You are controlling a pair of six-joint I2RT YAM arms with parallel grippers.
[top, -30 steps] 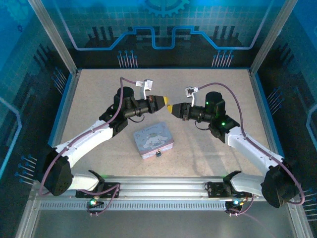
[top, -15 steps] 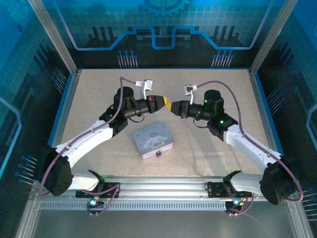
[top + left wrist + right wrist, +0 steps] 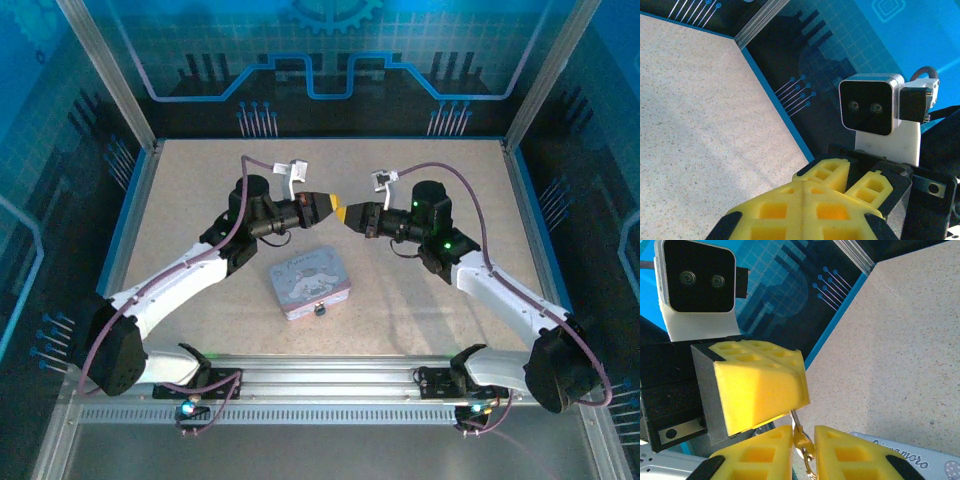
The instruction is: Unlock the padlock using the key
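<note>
Right end effector (image 3: pixel 345 214) narrowed around the key (image 3: pixel 795 416), grip unclear; left end effector (image 3: pixel 332 204) clenches it; tin (image 3: pixel 310 280) below.

Top view is taken from above and behind the arm bases, angled down and set far back, so the whole table (image 3: pixel 420 300) and both arms are covered. Left wrist view is taken close, along the left gripper (image 3: pixel 805 190), and is faced at the right wrist camera (image 3: pixel 870 105). Right wrist view is taken close, along the right gripper (image 3: pixel 803 435), and is faced back at the left wrist camera (image 3: pixel 697 282). Shared by all three views: tabletop and the spot where both grippers' tips meet.
</note>
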